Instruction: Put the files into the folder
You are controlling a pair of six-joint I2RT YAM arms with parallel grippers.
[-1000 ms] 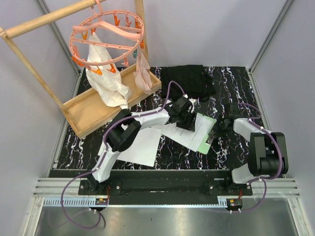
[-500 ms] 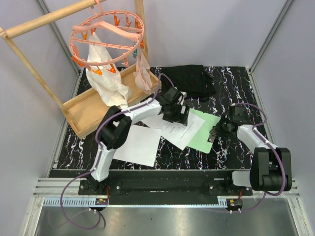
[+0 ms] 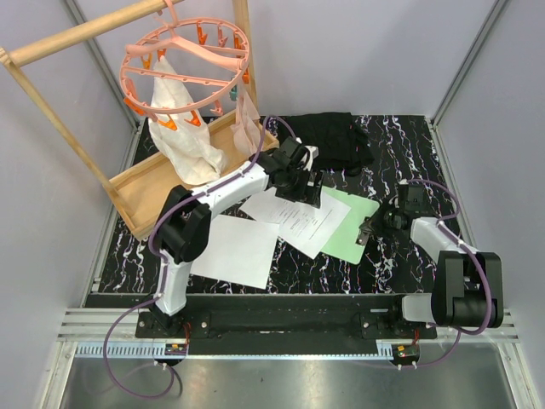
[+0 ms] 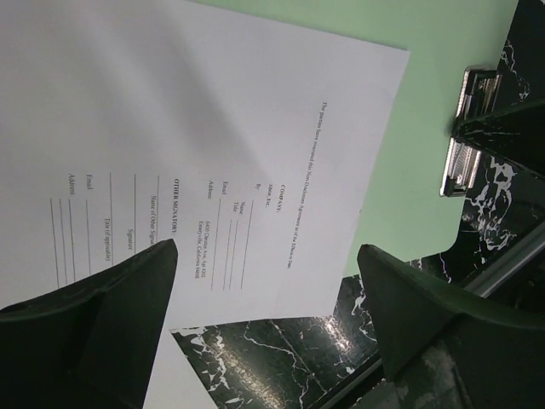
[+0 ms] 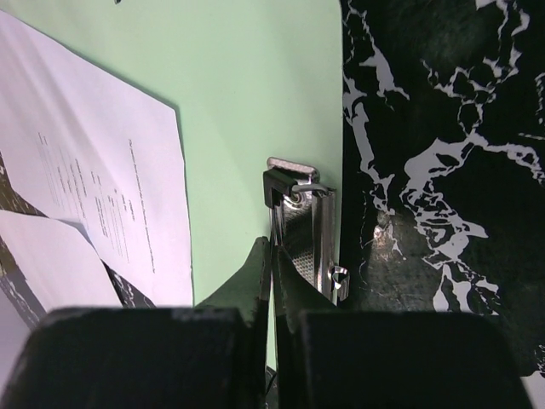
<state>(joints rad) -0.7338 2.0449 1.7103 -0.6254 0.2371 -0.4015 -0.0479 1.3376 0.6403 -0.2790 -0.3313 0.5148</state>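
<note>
The mint-green folder (image 3: 353, 232) lies flat right of the table's centre, its metal clip (image 5: 302, 234) at the near right edge. A printed file sheet (image 3: 302, 220) rests with one corner over the folder (image 4: 443, 77). A blank sheet (image 3: 234, 251) lies apart to the near left. My left gripper (image 4: 266, 254) hovers open above the printed sheet (image 4: 213, 128), holding nothing. My right gripper (image 5: 272, 244) is shut, its tips pinching the edge of the clip (image 3: 364, 232).
A black folded cloth (image 3: 328, 141) lies at the back of the marbled table. A wooden tray (image 3: 162, 192) sits at the back left under a pink clip hanger (image 3: 183, 60) with white cloths (image 3: 187, 145) hanging from it. Grey walls enclose the sides.
My left gripper opened, let go of the printed sheet and drew back toward the far left. The sheet now lies partly on the folder. The right gripper stayed shut at the clip.
</note>
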